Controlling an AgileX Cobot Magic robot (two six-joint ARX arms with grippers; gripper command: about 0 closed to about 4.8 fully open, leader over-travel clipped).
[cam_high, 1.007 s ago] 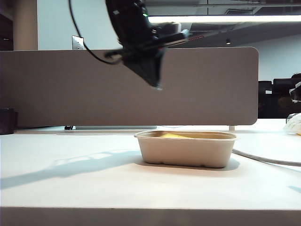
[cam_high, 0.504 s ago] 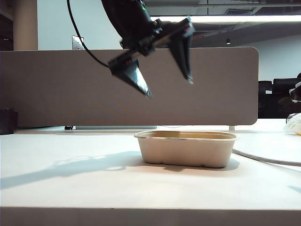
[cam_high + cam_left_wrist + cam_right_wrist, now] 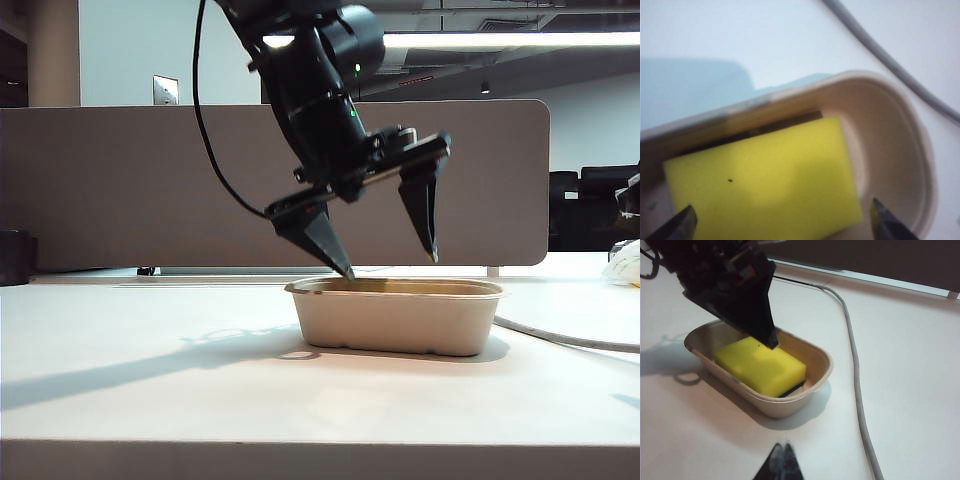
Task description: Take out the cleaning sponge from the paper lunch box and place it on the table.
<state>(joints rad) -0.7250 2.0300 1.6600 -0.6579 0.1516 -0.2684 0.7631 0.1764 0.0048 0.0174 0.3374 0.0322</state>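
The paper lunch box (image 3: 395, 318) sits on the white table (image 3: 150, 380), right of centre. In the exterior view its wall hides the cleaning sponge. The left wrist view shows the sponge (image 3: 765, 180) lying yellow face up inside the box (image 3: 920, 150). My left gripper (image 3: 390, 266) is open right over the box, one fingertip at the rim. Its tips straddle the sponge's length (image 3: 782, 222) without touching it. The right wrist view shows the sponge (image 3: 760, 365) with its green layer underneath, and one left finger (image 3: 757, 315) above it. My right gripper (image 3: 782, 447) is shut, empty, away from the box (image 3: 817, 352).
A grey cable (image 3: 855, 370) runs across the table just past the box's right end (image 3: 570, 338). A grey-brown partition (image 3: 150, 180) stands along the back edge. A dark object (image 3: 15, 257) sits at the far left and a pale one (image 3: 625, 265) at the far right.
The left gripper went from shut to wide open, came down from well above the box to its rim and turned at the wrist. The box has not moved.
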